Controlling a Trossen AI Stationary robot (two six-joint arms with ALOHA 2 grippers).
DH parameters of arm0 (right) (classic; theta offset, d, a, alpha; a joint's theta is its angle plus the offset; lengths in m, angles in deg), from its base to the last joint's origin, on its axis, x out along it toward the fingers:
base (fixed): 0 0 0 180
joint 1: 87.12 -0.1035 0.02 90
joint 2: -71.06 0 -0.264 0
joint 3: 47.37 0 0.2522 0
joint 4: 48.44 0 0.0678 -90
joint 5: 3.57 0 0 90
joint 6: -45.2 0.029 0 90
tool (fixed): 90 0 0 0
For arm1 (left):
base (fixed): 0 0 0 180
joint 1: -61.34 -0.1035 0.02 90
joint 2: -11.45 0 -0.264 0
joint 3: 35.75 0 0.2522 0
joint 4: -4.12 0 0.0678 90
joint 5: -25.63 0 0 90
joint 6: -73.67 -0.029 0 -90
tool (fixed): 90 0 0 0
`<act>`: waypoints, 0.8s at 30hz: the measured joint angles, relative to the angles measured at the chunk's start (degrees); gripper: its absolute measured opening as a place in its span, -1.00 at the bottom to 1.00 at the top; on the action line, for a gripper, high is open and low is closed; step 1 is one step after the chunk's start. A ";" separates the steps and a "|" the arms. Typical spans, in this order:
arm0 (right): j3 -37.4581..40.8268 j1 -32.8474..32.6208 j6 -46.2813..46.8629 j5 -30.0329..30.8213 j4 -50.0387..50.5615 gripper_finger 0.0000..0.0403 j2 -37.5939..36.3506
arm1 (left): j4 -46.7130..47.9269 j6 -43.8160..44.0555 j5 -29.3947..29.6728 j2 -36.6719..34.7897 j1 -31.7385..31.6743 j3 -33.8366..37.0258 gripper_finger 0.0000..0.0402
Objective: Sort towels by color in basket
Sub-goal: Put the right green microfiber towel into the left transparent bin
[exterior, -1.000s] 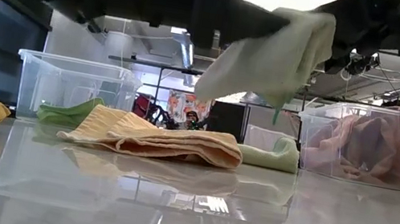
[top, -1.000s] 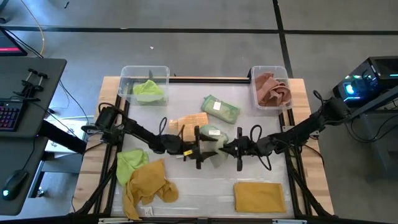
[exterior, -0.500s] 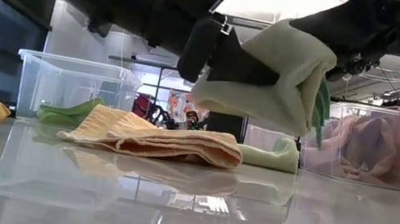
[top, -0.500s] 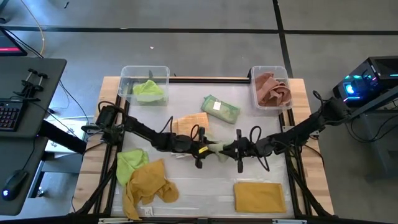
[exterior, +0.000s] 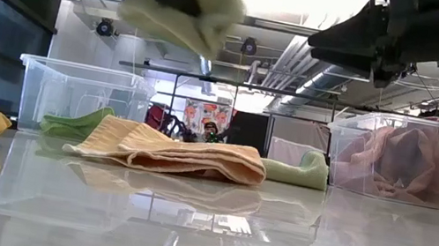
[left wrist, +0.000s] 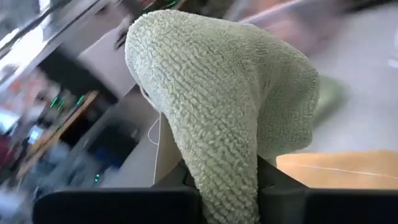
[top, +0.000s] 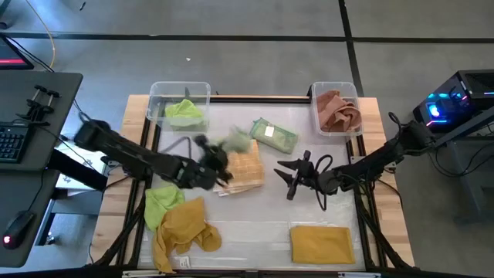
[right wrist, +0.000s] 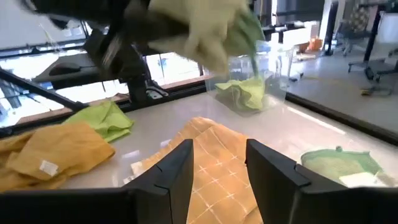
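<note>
The left pincer [top: 224, 158], gripping the pale green terry towel [top: 236, 143] now released by the open right pincer [top: 287, 174], is swinging it toward the clear plastic bin [top: 179, 93] at upper left, needing a drop there.

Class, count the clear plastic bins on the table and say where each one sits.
2. One bin at the far left corner, holding a lime towel; one bin at the far right, holding pink-brown towels.

Tan checked towel [top: 245, 167] mid-table, between arms
</note>
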 joint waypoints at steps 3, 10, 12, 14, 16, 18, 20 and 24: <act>0.00 0.00 1.75 -0.50 0.85 -0.30 0.00 | 10.90 7.51 2.60 -6.57 -4.30 0.01 -0.90; 0.04 0.00 1.92 -0.55 1.20 -0.29 0.00 | 24.50 13.74 1.56 -16.22 -22.23 0.03 -0.81; 0.04 0.00 1.94 -0.45 1.29 -0.29 0.00 | 26.06 13.39 -1.30 -17.11 -27.39 0.02 -0.74; 0.04 0.00 1.94 -0.45 1.68 -0.29 0.01 | 26.39 10.13 -5.33 -17.12 -32.21 0.07 -0.67; 0.07 0.00 1.99 -0.46 1.96 -0.29 0.01 | 25.55 6.00 -7.41 -17.08 -36.76 1.25 -0.59; 0.07 0.00 2.44 -0.45 2.77 -0.29 0.00 | 24.23 3.54 -8.31 -17.08 -40.82 2.67 -0.52; 0.09 0.00 3.05 -0.65 3.78 -0.29 0.02 | 23.76 3.21 -9.34 -17.04 -44.61 3.75 -0.44; 0.11 0.00 4.24 -0.72 5.53 -0.29 0.02 | 21.76 3.58 -15.79 -17.06 -50.18 5.36 -0.27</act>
